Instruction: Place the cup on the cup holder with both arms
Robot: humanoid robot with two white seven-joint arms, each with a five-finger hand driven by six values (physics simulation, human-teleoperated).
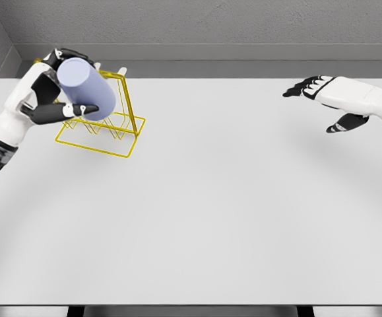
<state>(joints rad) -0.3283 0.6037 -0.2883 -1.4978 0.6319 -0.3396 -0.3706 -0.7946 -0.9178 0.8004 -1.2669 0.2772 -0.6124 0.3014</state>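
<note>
A pale lavender cup (87, 88) is tilted on its side in my left hand (53, 92), whose black fingers wrap around it. The cup hangs over the yellow wire cup holder (105, 135) at the table's far left, overlapping the rack's upright frame; whether it touches a peg is hidden. My right hand (326, 99) hovers at the far right of the table, fingers spread, holding nothing.
The white table (210, 211) spreads wide in front and between the hands. A grey wall runs behind the table's far edge.
</note>
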